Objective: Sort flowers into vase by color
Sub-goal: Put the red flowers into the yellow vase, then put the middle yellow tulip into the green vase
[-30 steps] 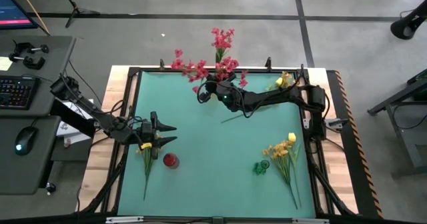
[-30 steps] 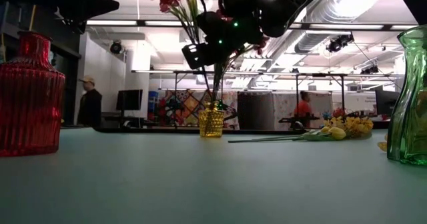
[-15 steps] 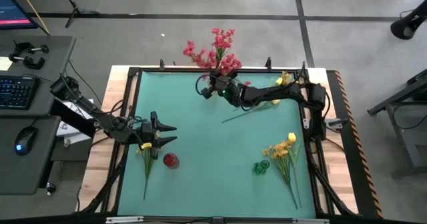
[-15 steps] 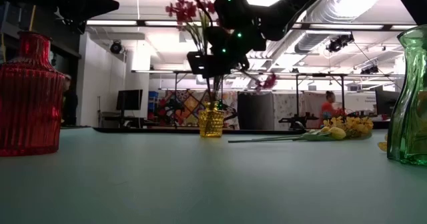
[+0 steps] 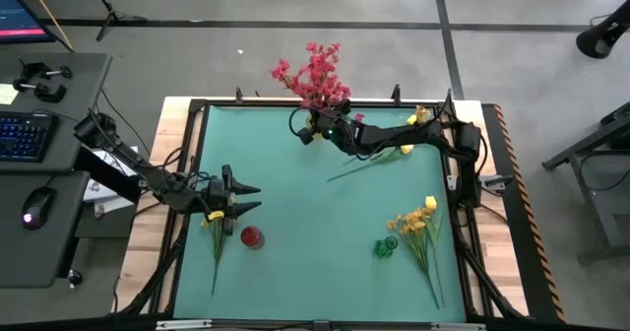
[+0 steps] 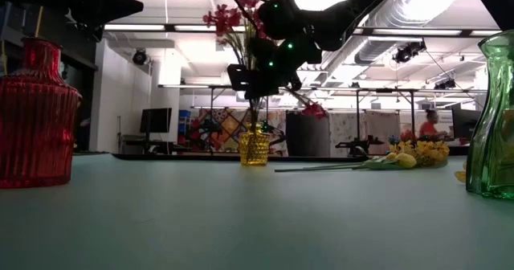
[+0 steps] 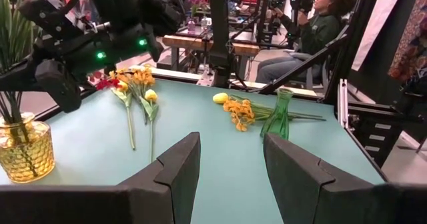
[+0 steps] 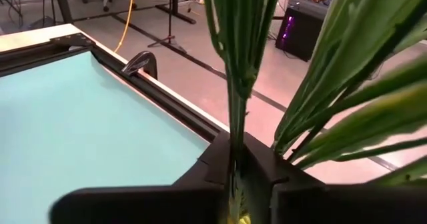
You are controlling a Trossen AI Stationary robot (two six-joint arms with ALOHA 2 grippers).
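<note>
While three vases [image 6: 255, 147] stand, two flowers [image 5: 418, 234] lie by one.

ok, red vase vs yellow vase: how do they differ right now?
The red vase stands empty near the left hand; the yellow vase at the table's far edge has red-pink flowers in it. The red vase is opaque-looking and ribbed with a narrow neck; the yellow vase is a clear, dimpled, squat jar. The right hand is closed on stems above the yellow vase; nothing touches the red one. Both stand upright.
</note>
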